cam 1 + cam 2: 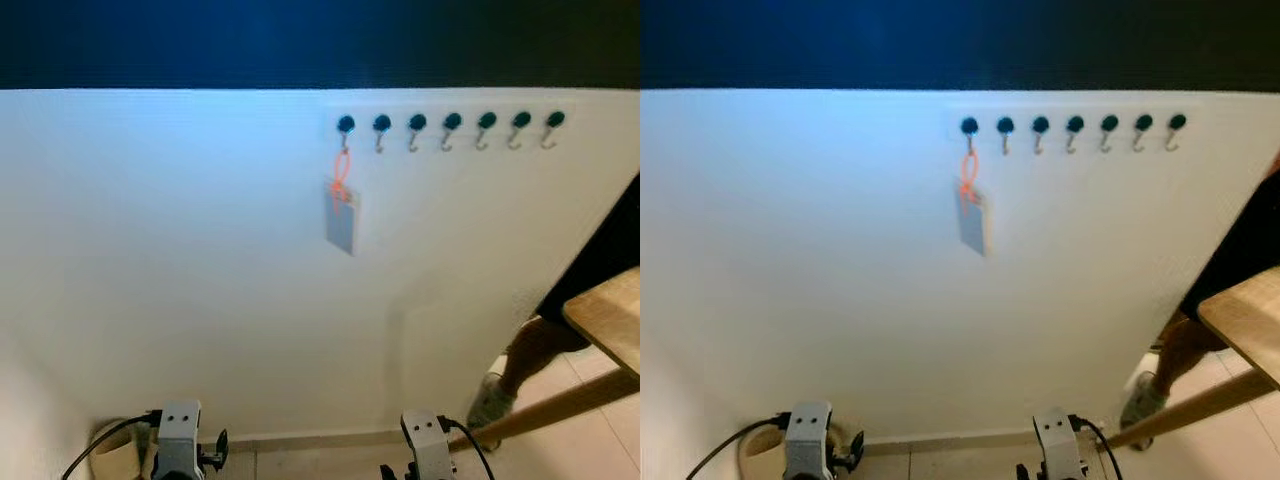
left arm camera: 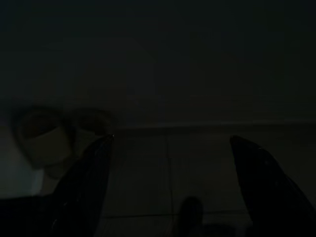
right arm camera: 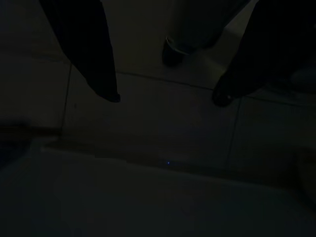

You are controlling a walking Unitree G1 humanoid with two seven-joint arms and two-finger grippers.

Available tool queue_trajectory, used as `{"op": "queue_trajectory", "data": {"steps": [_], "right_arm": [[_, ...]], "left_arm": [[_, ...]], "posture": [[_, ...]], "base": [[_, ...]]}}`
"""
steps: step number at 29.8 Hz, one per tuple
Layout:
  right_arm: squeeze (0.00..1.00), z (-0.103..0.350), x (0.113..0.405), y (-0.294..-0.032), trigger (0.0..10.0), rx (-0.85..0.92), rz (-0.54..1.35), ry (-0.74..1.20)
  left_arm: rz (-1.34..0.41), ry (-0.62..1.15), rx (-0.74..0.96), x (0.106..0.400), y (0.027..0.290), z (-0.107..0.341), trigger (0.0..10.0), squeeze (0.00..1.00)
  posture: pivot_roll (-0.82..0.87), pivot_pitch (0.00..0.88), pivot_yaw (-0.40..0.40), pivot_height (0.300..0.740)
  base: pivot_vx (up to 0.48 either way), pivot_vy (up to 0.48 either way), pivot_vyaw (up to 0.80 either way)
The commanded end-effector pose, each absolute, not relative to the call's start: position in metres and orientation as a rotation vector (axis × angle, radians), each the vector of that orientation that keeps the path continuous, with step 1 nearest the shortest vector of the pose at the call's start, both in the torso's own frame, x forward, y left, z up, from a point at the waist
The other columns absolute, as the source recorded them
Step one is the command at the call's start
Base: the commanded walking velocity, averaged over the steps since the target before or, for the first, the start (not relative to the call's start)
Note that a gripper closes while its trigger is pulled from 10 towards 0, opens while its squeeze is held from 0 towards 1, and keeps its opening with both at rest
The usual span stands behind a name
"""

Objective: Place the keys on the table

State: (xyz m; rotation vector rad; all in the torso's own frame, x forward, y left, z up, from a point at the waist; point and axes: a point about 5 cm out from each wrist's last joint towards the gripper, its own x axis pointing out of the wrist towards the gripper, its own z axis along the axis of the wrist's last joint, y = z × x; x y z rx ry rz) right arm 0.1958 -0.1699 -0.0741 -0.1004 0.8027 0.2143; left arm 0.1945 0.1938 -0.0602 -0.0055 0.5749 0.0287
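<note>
The keys (image 1: 342,205) hang on the white wall (image 1: 180,260), slung by an orange loop from the leftmost of a row of dark hooks (image 1: 450,128), with a flat grey tag dangling straight down below the loop, so the long axis runs vertically. Both arms hang low by the skirting, so the keys lie high above and ahead of either set of jaws. The right gripper (image 3: 165,96) points down at the tiled floor with its jaws spread wide and nothing between them; the left gripper (image 2: 170,148), in deep shade, likewise stands well apart and empty. Judging by the head views, the keys sit between the two arms but somewhat closer to the right arm's line, so that arm looks the handier one for the reach upward. The wooden counter (image 1: 610,320) juts in at the robot's right, well apart from the hooks, which also favours the right arm. A person's leg and shoe (image 1: 492,400) stand just beside the counter's leg.
</note>
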Motion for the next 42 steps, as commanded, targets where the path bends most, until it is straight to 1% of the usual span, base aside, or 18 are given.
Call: {"op": "queue_trajectory", "data": {"steps": [1, 8, 13, 31, 42], "right_arm": [[0.0, -0.0765, 0.1924, -0.1696, 10.0, -0.104, 0.216, 0.825], [0.0, -0.0772, 0.1915, -0.1695, 10.0, -0.111, 0.22, 0.832], [0.0, -0.0776, 0.1905, -0.1688, 10.0, -0.056, 0.183, 0.828], [0.0, -0.0771, 0.1911, -0.1709, 10.0, -0.061, 0.188, 0.825], [0.0, -0.0779, 0.1895, -0.1703, 10.0, -0.061, 0.189, 0.83]], "left_arm": [[0.036, 0.59, 0.009, 0.1912, 0.1975, -0.0619, 10.0, 0.0], [0.039, 0.586, 0.01, 0.1924, 0.1973, -0.0612, 10.0, 0.0], [0.038, 0.587, 0.013, 0.1916, 0.1985, -0.0614, 10.0, 0.0], [0.031, 0.564, 0.016, 0.1945, 0.1978, -0.0589, 10.0, 0.0], [0.029, 0.564, 0.021, 0.1956, 0.1968, -0.0587, 10.0, 0.0]], "posture": [[0.05, 0.039, -0.018, 0.74], [0.05, 0.042, -0.02, 0.74], [0.05, 0.048, -0.019, 0.74], [0.05, 0.043, -0.022, 0.74], [0.06, 0.041, -0.022, 0.74]], "base": [[0.0, 0.0, 0.8], [0.0, 0.0, 0.8], [0.0, 0.0, 0.0], [0.0, 0.0, 0.0], [0.0, -0.471, 0.0]]}}
